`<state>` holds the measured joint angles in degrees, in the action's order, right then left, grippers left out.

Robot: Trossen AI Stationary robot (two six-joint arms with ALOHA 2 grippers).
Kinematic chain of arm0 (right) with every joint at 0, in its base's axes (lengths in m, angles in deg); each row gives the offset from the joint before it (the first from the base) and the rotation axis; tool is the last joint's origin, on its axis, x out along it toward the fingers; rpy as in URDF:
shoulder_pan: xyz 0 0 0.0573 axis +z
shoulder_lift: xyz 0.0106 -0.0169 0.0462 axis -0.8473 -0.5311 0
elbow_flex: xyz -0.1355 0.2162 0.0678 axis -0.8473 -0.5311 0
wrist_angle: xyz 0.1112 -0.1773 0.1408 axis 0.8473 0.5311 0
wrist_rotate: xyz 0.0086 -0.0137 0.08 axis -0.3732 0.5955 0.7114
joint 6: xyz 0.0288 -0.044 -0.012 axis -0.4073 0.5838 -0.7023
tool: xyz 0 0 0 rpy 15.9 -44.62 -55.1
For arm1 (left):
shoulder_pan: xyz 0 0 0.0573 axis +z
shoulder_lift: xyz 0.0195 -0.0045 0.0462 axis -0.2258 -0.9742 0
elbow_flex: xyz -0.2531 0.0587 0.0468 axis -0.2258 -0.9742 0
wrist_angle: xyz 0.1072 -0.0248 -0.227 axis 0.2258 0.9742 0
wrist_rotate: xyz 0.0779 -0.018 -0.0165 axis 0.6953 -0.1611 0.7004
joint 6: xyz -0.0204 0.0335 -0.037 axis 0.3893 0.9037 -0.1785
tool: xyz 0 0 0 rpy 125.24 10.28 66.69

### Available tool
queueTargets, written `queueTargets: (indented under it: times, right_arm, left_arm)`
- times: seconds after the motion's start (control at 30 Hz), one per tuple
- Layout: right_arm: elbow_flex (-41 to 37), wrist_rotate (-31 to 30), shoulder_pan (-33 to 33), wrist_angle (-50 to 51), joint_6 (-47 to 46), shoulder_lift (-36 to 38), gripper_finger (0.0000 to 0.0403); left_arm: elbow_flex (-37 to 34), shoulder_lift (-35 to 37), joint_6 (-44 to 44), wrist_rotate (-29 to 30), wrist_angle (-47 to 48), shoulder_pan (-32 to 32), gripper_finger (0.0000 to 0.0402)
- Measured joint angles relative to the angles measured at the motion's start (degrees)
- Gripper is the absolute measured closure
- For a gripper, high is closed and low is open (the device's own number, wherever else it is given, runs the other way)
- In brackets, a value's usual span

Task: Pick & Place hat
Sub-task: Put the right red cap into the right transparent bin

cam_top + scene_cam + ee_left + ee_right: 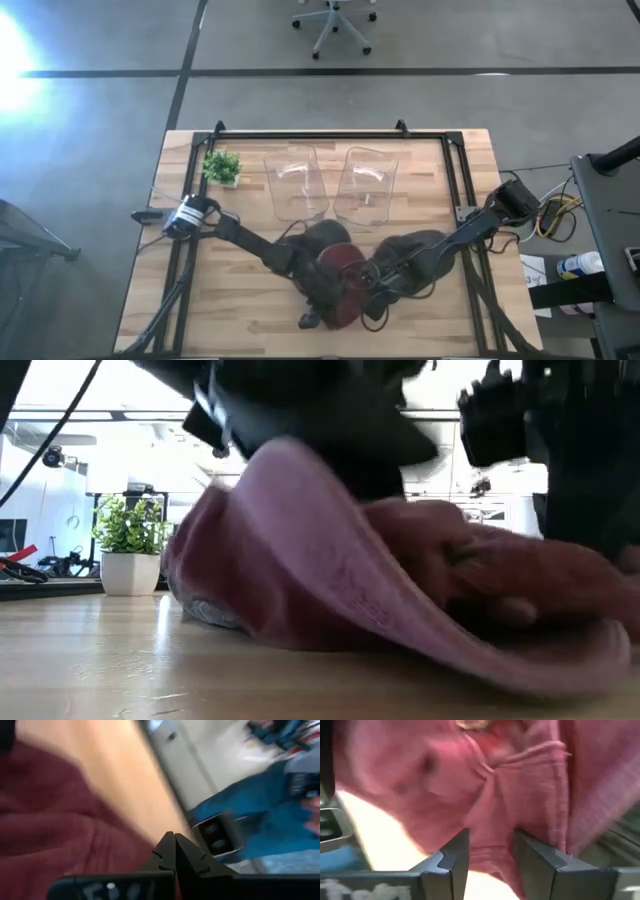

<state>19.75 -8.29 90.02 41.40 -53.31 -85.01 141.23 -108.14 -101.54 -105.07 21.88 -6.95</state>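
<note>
Dark red cloth fills the low view: the hat (pixel 400 600) lies slumped on the wooden bench (pixel 150 670), its soft edge spread flat toward the camera, with both dark arms coming down onto it from above. Seen from overhead, the hat (pixel 340 275) sits at the near middle of the bench (pixel 200 300), directly between the two tools. The left tool (pixel 312 318) is at the hat's left edge, its fingers pressed fully together; in its own wrist view the left tool (pixel 174 851) shows the two tips meeting with no gap, the red fabric (pixel 60 820) lying just beside and under them, and I cannot tell whether any cloth is pinched there. The right tool (pixel 375 305) is at the hat's right edge. In its wrist view the right tool (pixel 490 855) has its fingers (pixel 455 855) standing about half apart with a fold of the hat (pixel 490 795) running down between them, but it does not have hold of the cloth. Beyond both tools, toward the far side of the bench, stand two clear plastic bins (pixel 295 185) side by side, and a small potted plant (pixel 222 167) just left of them.
</note>
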Motion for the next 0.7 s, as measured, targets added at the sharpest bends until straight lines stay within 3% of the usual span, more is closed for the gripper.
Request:
queueTargets:
  times: [0.23, 0.43, 0.57, 0.7]
  right_arm:
    - [-4.4, -1.0, 1.0, -0.6, -3.2, 0.2, 0.0262]
    - [-5.3, -1.4, 1.4, -0.8, -4.0, 0.6, 0.0269]
    - [-5.3, 1.0, 2.1, 0.8, -3.0, 1.9, 0.0272]
    - [-5.6, 2.4, 3.3, 3.8, -3.5, 4.1, 0.0271]
  left_arm:
    - [-1.0, 1.9, 3.7, 13.7, 15.2, -0.3, 0.0401]
    - [-2.1, 3.2, 1.1, 14.7, 15.6, -1.5, 0.0401]
    - [-2.2, 7.8, -0.8, 15.3, 17.2, -3.3, 0.0401]
    - [-2.8, 14.1, 2.2, 25.4, 18.0, -4.2, 0.0401]
